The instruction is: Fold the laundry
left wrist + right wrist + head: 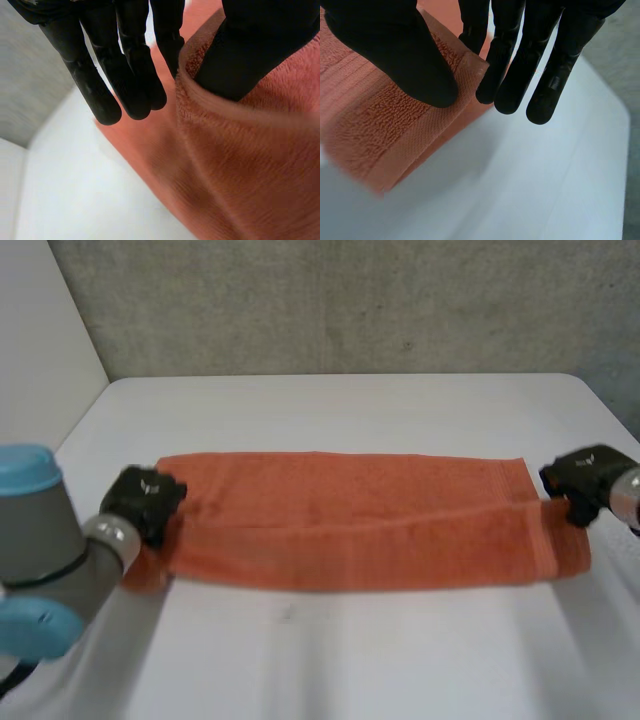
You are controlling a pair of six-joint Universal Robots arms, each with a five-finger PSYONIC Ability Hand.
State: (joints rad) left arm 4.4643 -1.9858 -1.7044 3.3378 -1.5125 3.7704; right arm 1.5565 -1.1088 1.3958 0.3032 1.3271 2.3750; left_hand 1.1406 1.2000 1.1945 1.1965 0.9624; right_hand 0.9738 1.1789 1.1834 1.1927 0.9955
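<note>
An orange towel [350, 520] lies across the white table [350, 660], folded lengthwise into a long strip with its upper layer running along the near side. My left hand [145, 498] is at the strip's left end. In the left wrist view its thumb [250, 50] digs into the raised edge of the towel [240, 170] and pinches it against straight fingers [135, 75]. My right hand [580, 478] is at the right end. There its thumb [395, 50] presses on the corner of the towel [385, 125], with one finger behind that corner.
A grey wall [350, 300] runs behind the table's far edge. Bare tabletop [530, 175] lies in front of the towel and past both its ends.
</note>
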